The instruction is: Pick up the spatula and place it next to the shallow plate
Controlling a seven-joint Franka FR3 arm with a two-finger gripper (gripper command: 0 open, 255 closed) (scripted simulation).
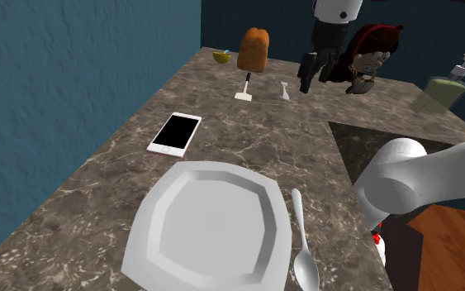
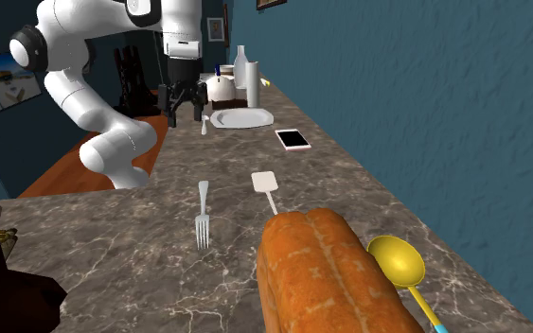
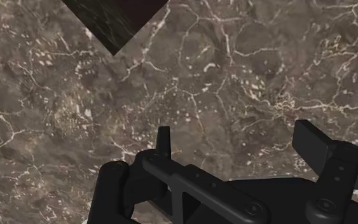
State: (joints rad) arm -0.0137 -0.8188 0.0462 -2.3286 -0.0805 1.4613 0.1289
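Shoulder view: marble counter biggest, then white shallow plate at the near end, a spoon beside it. Gripper hangs over bare counter, fingers spread, empty. Spatula lies flat at far end, well apart from plate. You've got approach, grasp, carry + place all left

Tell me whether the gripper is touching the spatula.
Apart. The second exterior view shows bare counter between the gripper and the spatula.
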